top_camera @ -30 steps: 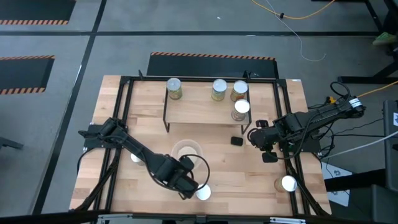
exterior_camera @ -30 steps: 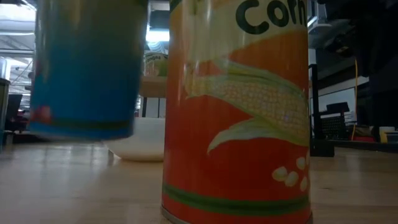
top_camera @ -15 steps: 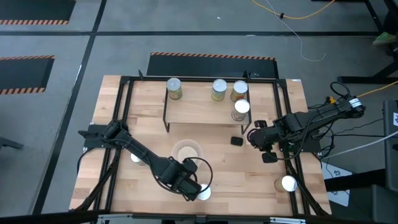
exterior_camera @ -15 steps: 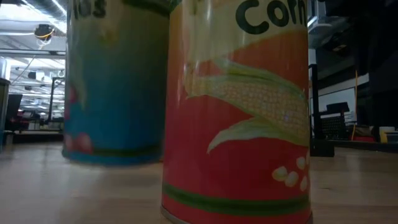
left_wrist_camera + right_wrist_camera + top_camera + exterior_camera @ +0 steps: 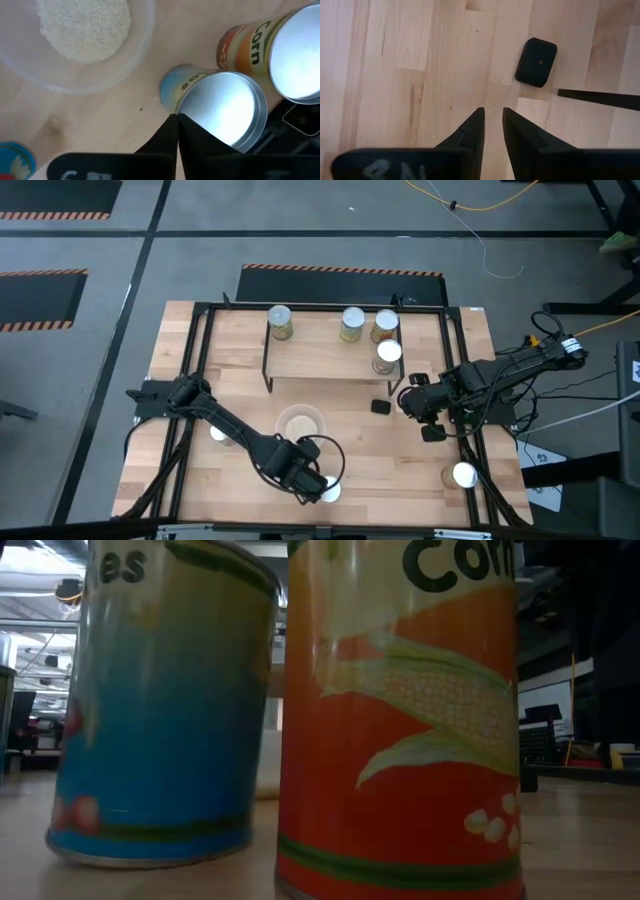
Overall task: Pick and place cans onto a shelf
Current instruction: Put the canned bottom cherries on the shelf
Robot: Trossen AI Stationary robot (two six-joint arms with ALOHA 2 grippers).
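My left gripper [image 5: 177, 125] is at the near edge of the table, fingers pinched together with a can's thin rim between them, tips right at the rim of the blue can [image 5: 220, 107], over the side of its silver top. So the can lies directly under and slightly ahead of my fingertips. It's upright, long axis vertical, lid facing up, label text running round the side. In the low view the blue can [image 5: 165, 710] looks slightly tilted rather than square on the wood; I can't tell whether my fingers are pushing it. The corn can [image 5: 272, 55] stands just beside it, upright too, the two almost touching. The bowl [image 5: 75, 75] of beige grains sits near, on the far side toward the shelf [image 5: 330, 360].

My right gripper [image 5: 492, 127] waits by the right side of the table above bare wood, fingers a narrow gap apart, empty, near the small black block [image 5: 535, 62].

Left arm is clearly nearer. My read: I already hold the blue can by its rim; the corn can so close leaves little room
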